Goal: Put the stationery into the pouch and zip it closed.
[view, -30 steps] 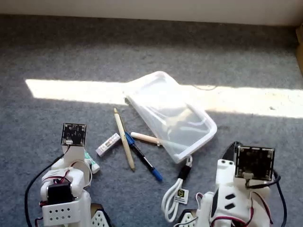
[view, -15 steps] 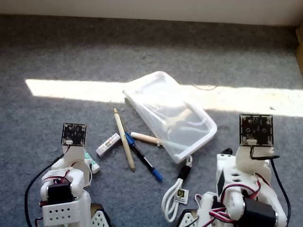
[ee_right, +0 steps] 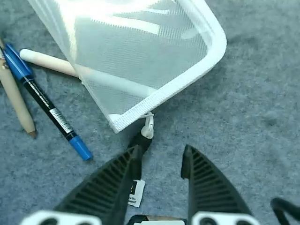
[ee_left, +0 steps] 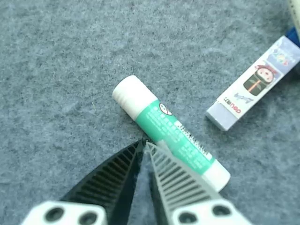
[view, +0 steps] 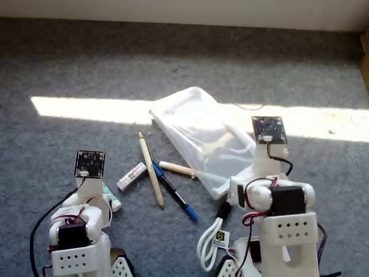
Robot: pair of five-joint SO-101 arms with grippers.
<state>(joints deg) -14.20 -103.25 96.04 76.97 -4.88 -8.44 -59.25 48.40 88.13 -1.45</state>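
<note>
A clear mesh pouch (view: 202,135) with a white rim lies open on the grey carpet. Beside it lie a long pencil (view: 151,170), a blue pen (view: 173,193), a short cream stick (view: 177,168), a wrapped eraser (view: 131,176) and a green glue stick (view: 110,199). My left gripper (ee_left: 144,145) is shut, its tips touching the side of the glue stick (ee_left: 171,136), with the eraser (ee_left: 253,89) a little beyond. My right gripper (ee_right: 161,154) is open just above the zipper pull (ee_right: 147,126) at the near corner of the pouch (ee_right: 140,56).
A white cord loop (view: 207,245) with a tag (view: 219,238) and a black strap (ee_right: 140,140) trails from the pouch's near corner. The left arm (view: 81,222) stands at the front left, the right arm (view: 277,202) at the front right. Open carpet lies behind the pouch.
The right arm has lowered and swung left and forward, bringing its wrist over the pouch's near corner. The left arm and the stationery have not moved.
</note>
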